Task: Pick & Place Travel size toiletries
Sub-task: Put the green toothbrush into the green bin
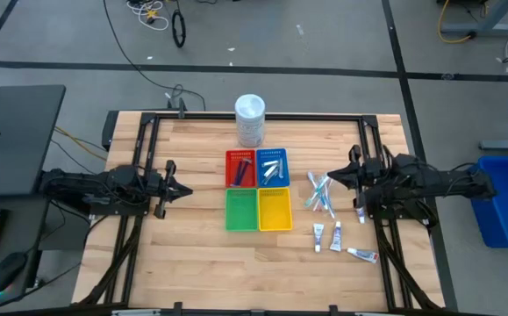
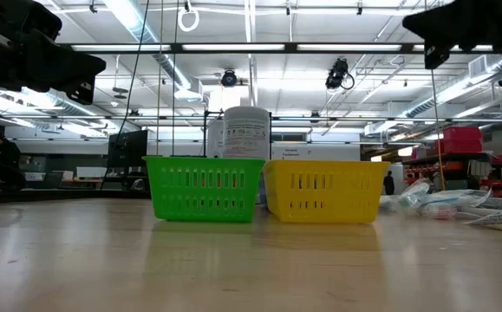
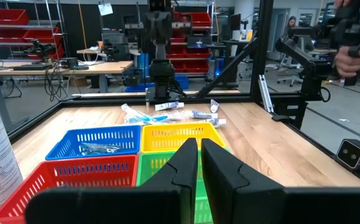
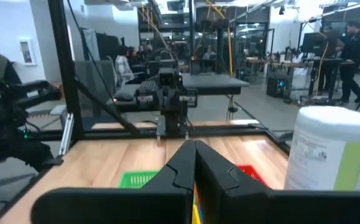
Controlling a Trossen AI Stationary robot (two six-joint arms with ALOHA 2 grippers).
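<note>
Toiletries lay loose beside the yellow tray; right gripper, fingers pressed together, hovered apparently over them. You needed to spread it first. Left gripper waited, near-closed, empty.

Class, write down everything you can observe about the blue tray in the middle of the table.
The blue tray is a small square basket of slotted, plastic-looking mesh walls. It sits flat as the far right quarter of a two-by-two block, pressed against the red tray beside it and the yellow tray in front. Silvery-white sachets lie inside. The white tub stands just behind it. No tool touches it.
</note>
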